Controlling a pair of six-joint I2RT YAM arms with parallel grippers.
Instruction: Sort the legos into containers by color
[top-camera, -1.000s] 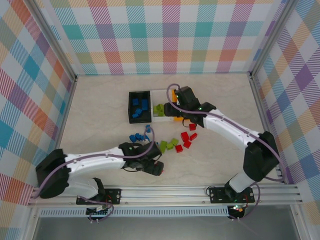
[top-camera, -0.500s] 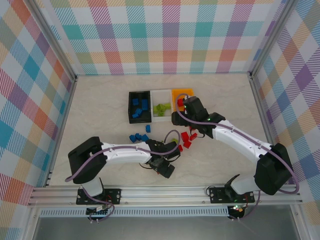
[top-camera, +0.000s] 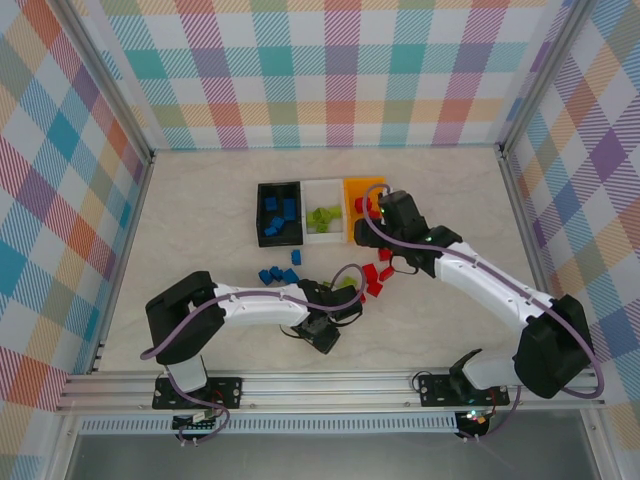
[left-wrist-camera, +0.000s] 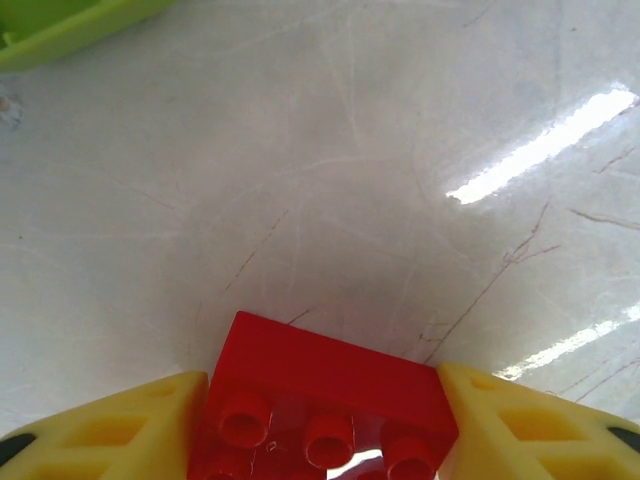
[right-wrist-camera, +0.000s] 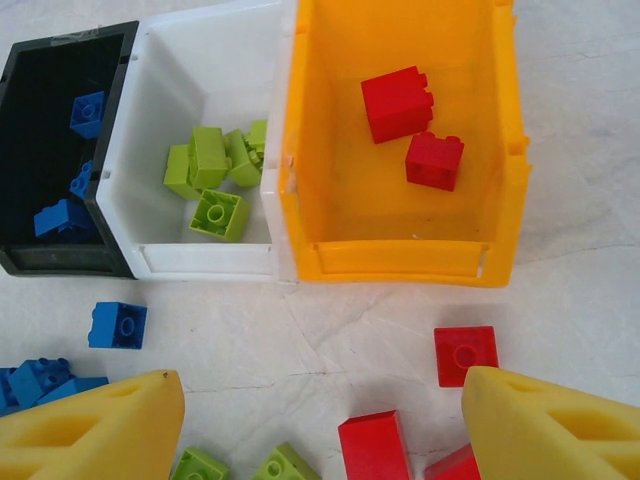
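- left fingers (left-wrist-camera: 110, 430): clamped against both sides of a red lego (left-wrist-camera: 330, 385), studs facing the wrist cam. The lego is low over the tabletop (left-wrist-camera: 350, 180); can't tell if it rests on it or sits just off it.
- lime lego (left-wrist-camera: 70, 25): just far-left of the gripped one, apart from it, only an edge in frame.
- in the top view this grip is at the near edge of the loose pile, about mid-tabletop left to right.
- loose pile, between the left fingers and the bins:
  - blue cluster (right-wrist-camera: 40, 378) on the left, single blue lego (right-wrist-camera: 117, 325) just far of it
  - two lime pieces (right-wrist-camera: 200, 467) in the middle
  - loose red legos (right-wrist-camera: 373, 445) on the right, another red (right-wrist-camera: 465, 355) nearer the bins
- right fingers (right-wrist-camera: 90, 425): spread wide, nothing between them, above the loose reds and limes, just near of the bins.
- containers: three in a row at the far side of the pile, walls touching.
  - black bin (right-wrist-camera: 60, 262), left: blue legos (right-wrist-camera: 55, 218) inside
  - white bin (right-wrist-camera: 215, 262), middle: lime legos (right-wrist-camera: 218, 213) inside, bunched at its right side
  - orange bin (right-wrist-camera: 400, 262), right: two red bricks (right-wrist-camera: 398, 103) inside, touching at a corner, toward the far half
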